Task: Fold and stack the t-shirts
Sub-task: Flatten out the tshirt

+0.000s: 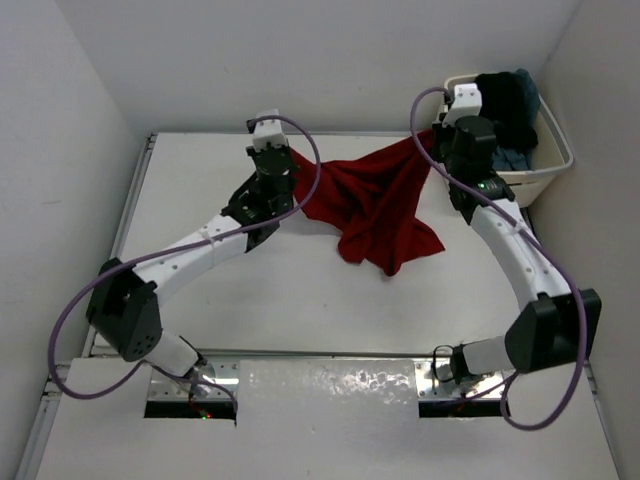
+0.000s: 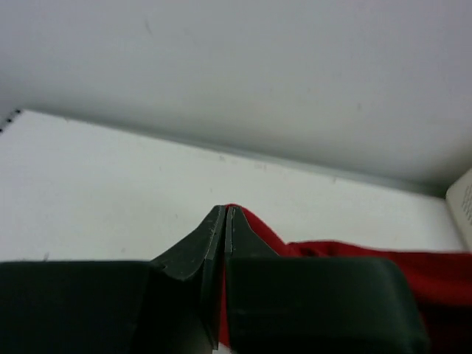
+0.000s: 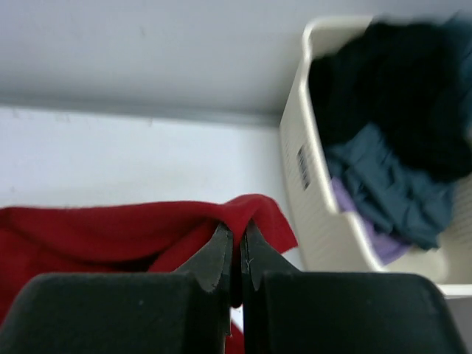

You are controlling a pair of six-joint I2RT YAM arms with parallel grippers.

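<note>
From the top view, the task looks barely begun. One soft red cloth t-shirt (image 1: 378, 205) hangs rumpled and unfolded to the left of the cream plastic tub (image 1: 556, 150), strung between the two arms, with its lower part sagging onto the white table (image 1: 200, 170). The left gripper (image 1: 285, 158) pinches the shirt's end farther from the tub. The right gripper (image 1: 437, 140) pinches the end just beside the tub. Two more garments show inside the tub: one black cloth t-shirt (image 1: 505, 95) heaped on top and one slate blue-grey cloth t-shirt (image 1: 515, 160) under it. No folded shirt and no stack shows anywhere.

In the left wrist view, the left gripper (image 2: 225, 210) has its jaws pressed together on a fold of the red shirt (image 2: 332, 254), which trails off toward the tub's side. Only this one shirt is visible here.

In the right wrist view, the right gripper (image 3: 237, 228) is clamped on a hem of the red shirt (image 3: 110, 228), just left of the tub's wall (image 3: 310, 192). The tub holds three shirts: the black one (image 3: 391, 88), the blue-grey one (image 3: 391, 184) and one lavender purple one (image 3: 361, 232) lowest.

That makes four shirts in all, one of each colour, plus one tub. As I judge it, the red shirt must be spread out before any fold is made. The other three are still to be taken out, and every fold and the whole stack is yet to be done.
</note>
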